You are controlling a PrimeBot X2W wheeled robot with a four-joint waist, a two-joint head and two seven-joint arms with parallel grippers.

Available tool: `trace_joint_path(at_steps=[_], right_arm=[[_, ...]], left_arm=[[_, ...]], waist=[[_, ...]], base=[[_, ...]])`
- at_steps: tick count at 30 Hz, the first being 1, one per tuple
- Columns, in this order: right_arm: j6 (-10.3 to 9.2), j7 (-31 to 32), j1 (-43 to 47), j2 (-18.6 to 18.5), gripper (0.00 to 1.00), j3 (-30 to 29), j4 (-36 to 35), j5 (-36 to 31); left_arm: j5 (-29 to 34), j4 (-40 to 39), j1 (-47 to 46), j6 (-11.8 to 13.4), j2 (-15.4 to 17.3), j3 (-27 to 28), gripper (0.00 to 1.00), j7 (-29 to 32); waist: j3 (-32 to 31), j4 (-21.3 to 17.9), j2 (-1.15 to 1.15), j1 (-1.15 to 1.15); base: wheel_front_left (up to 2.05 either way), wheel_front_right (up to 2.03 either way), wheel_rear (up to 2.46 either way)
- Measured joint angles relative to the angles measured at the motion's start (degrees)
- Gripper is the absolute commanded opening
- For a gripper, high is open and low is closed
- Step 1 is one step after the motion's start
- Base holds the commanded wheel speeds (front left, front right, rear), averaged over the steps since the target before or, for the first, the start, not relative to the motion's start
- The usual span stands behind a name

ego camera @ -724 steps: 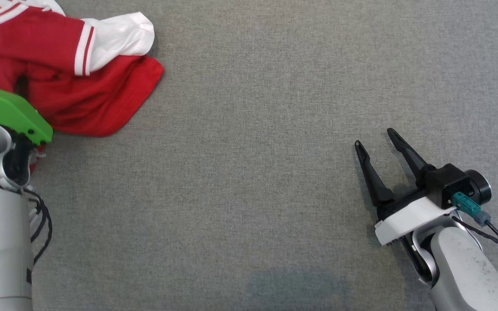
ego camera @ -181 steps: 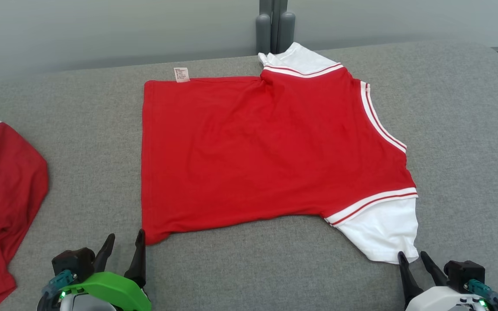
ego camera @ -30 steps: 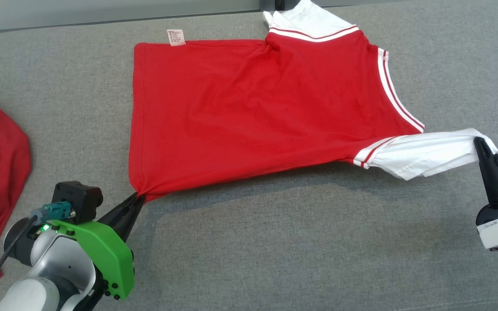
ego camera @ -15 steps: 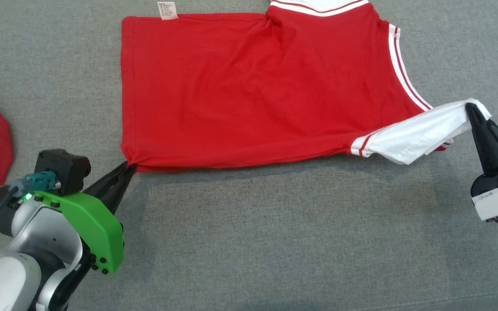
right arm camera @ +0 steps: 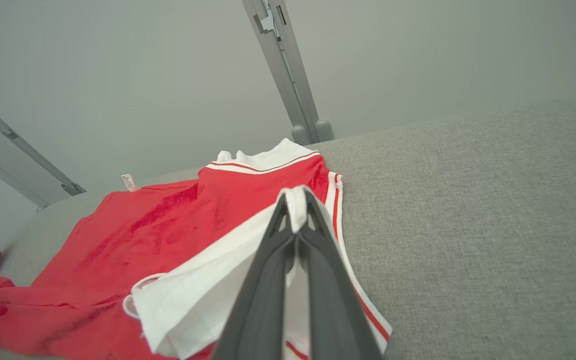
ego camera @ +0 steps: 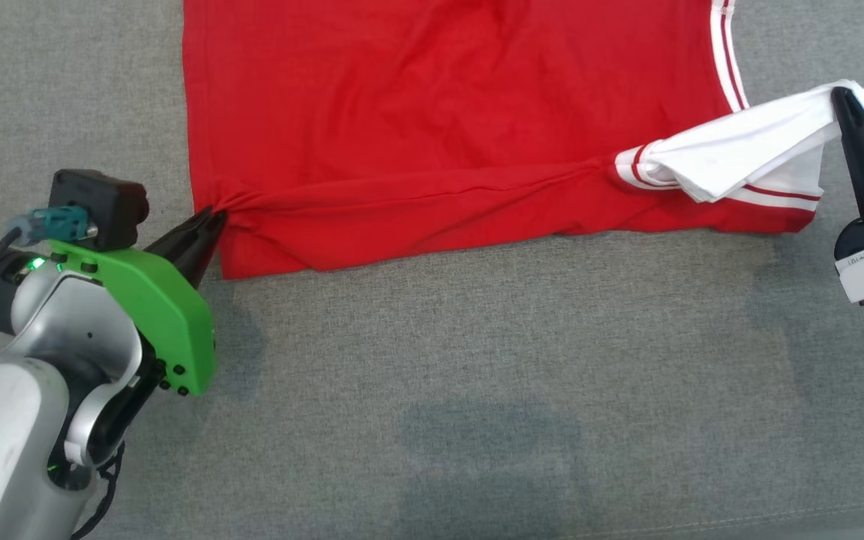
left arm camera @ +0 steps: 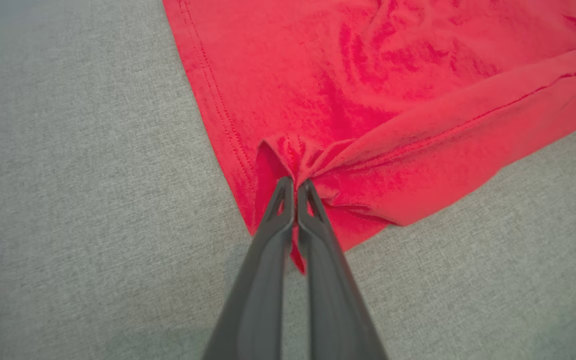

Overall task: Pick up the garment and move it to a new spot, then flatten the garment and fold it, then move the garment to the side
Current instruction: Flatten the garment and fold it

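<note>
**Entry 1, change.** A second ago I had the near edge of the garment stretched out between both pincers. Now that edge is lifted and carried over the red body, and a doubled band runs along the garment's near side. My reading: flattening is done and the first fold is under way, not yet laid down.

**Entry 2, left pincer.** Clamped tight on the bunched hem at the garment's near left corner.

**Entry 3, right pincer.** Clamped on the cuff of the white sleeve, raised above the garment's right side.

**Entry 4, garment.** Spread on the grey bench, between and beyond both pincers. The care label is at its far edge.
</note>
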Motion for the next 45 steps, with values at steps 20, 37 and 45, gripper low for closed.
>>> trace_joint_path(at_steps=[20, 37, 45], right_arm=[[-0.52, -0.1, -6.2, 0.57, 0.0, 3.04, 10.37, -3.9], [-2.05, -5.98, -10.4, 2.96, 1.0, 2.81, 15.72, -7.1], [-2.47, -7.58, -7.57, 2.4, 1.0, 3.01, 17.0, -7.79]], left_arm=[[0.81, 12.07, -6.61, -0.53, -4.83, -2.68, 0.04, -0.36], [1.63, 16.84, -8.03, -0.47, -7.32, -1.4, 1.0, -4.3], [0.85, 15.99, -6.76, 0.21, -10.6, 1.75, 1.0, -7.84]], waist=[[1.97, 1.39, 0.0, 0.0], [0.21, 1.31, 0.0, 0.0], [-0.45, 1.05, 0.0, -0.01]], base=[[0.0, 0.0, 0.0], [0.0, 0.0, 0.0], [0.0, 0.0, 0.0]])
